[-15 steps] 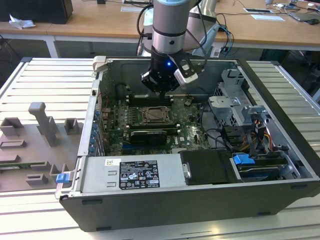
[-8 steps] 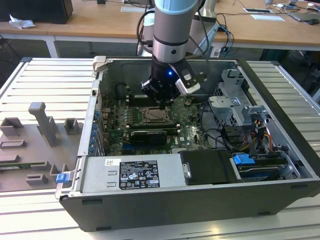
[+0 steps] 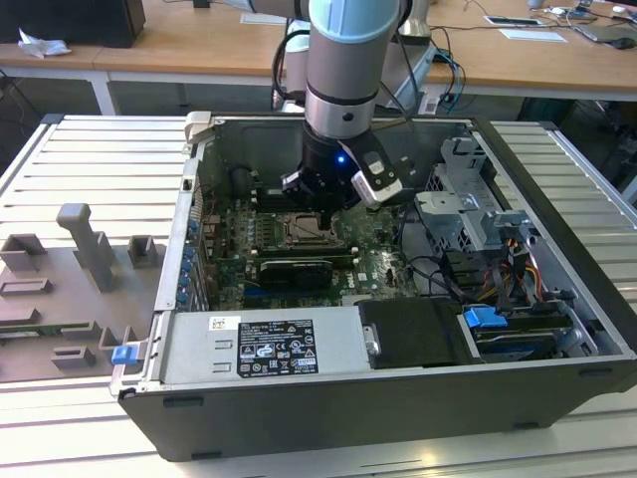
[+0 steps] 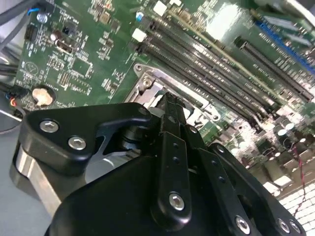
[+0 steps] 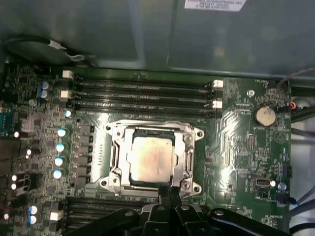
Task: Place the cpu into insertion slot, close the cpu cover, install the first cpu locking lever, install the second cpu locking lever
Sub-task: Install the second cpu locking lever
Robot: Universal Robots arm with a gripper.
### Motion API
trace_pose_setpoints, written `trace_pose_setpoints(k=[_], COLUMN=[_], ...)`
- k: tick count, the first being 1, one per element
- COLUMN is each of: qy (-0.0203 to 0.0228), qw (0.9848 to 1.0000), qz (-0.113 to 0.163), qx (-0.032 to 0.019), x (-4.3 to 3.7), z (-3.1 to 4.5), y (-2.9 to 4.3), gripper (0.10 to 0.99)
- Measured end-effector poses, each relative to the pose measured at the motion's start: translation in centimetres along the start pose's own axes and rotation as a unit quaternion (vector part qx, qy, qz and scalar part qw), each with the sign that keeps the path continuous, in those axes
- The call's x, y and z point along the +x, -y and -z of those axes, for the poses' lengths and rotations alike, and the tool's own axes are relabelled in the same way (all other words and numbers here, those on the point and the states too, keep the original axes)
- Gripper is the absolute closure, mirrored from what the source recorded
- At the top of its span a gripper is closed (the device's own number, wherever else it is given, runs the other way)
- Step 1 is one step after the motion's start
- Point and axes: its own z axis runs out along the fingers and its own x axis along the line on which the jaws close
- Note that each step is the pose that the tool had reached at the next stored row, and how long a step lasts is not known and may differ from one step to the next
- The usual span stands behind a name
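Hand (image 5: 167,189) down inside the open computer case (image 3: 398,398), fingers drawn together into one narrow tip, nothing visibly caught between them. In the first wrist view, tip poised at the edge of the cpu cover (image 5: 117,152), touching it or just above; impossible to say which. In the second wrist view, same tip (image 4: 167,98) close to a corner of the silver frame.

Cpu (image 5: 151,158) already seated flat in the insertion slot (image 3: 302,229), pale face showing through the cover's cutout. Cover lying down around the chip, apparently closed. Judged from that: first two steps done, lever stage in hand.

Lever work likely to call for a firm downward press plus a small sideways slide to tuck the wire under its catch, without scraping the green motherboard (image 5: 236,147) or the memory slots (image 5: 142,93) just beside the socket.

Hard to make out: the levers themselves, whether either is latched, and the cover edge nearest the hand, masked by the black fingers. In the exterior view, socket partly hidden behind the arm; case resting on a ribbed grey surface (image 3: 60,159).
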Motion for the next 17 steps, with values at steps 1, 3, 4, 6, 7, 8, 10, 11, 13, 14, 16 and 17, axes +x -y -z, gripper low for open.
trace_pose_setpoints(k=[1, 3, 4, 6, 7, 8, 10, 11, 13, 14, 16, 17], qy=[0.0, 0.0005, 0.0005, 0.0005, 0.0004, 0.0003, 0.0, -0.0001, -0.0004, 0.0002, 0.0009, 0.001], qw=[1.0, 0.9998, 0.9998, 0.9998, 0.9998, 0.9998, 0.9998, 0.9997, 0.9996, 0.9995, 0.9994, 0.9993], qz=[0.0, 0.001, 0.001, 0.002, 0.003, 0.004, 0.007, 0.008, 0.012, 0.012, 0.013, 0.013], qx=[-0.0013, -0.0197, -0.0201, -0.0203, -0.0203, -0.0203, -0.0209, -0.0212, -0.0241, -0.028, -0.0337, -0.0353], x=[0.03, 2.11, 2.44, 2.98, 3.09, 3.17, 3.31, 3.36, 3.46, 3.63, 3.86, 4.0], z=[0.03, -0.17, -0.21, -0.33, -0.43, -0.55, -0.95, -1.14, -1.56, -1.58, -1.58, -1.59], y=[0.44, 1.34, 1.32, 1.3, 1.32, 1.34, 1.38, 1.39, 1.49, 1.58, 1.83, 1.94], gripper=[0.98, 0.98, 0.98, 0.98, 0.98, 0.98, 0.98, 0.98, 0.98, 0.98, 0.98, 0.98])
